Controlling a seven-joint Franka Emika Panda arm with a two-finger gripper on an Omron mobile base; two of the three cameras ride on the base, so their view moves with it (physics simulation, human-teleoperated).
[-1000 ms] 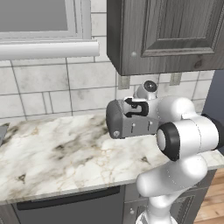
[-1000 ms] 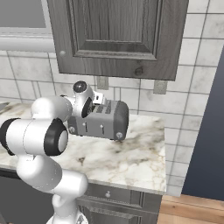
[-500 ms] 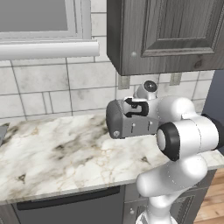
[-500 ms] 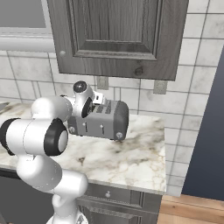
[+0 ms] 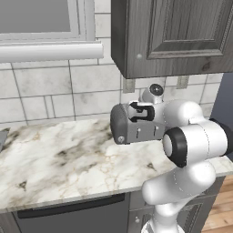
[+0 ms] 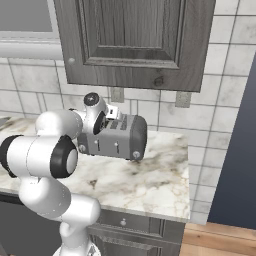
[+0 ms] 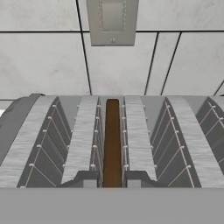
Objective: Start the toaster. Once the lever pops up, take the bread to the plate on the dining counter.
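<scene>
The grey toaster (image 5: 136, 129) (image 6: 118, 141) stands on the marble worktop against the tiled wall. In the hand view I look straight down into its slots (image 7: 188, 140). A thin dark-brown slice of bread (image 7: 112, 140) stands on edge in the middle slot. My gripper (image 7: 112, 179) reaches into that slot from above, one fingertip on each side of the slice, shut on the bread. In both base views my hand sits on top of the toaster. The plate and the dining counter are out of view.
A dark wall cabinet (image 5: 173, 36) hangs low over the toaster. An outlet plate (image 7: 112, 22) is on the wall behind it. The marble worktop (image 5: 59, 159) stretches left under a window sill (image 5: 50, 50) and ends just right of the toaster (image 6: 185, 200).
</scene>
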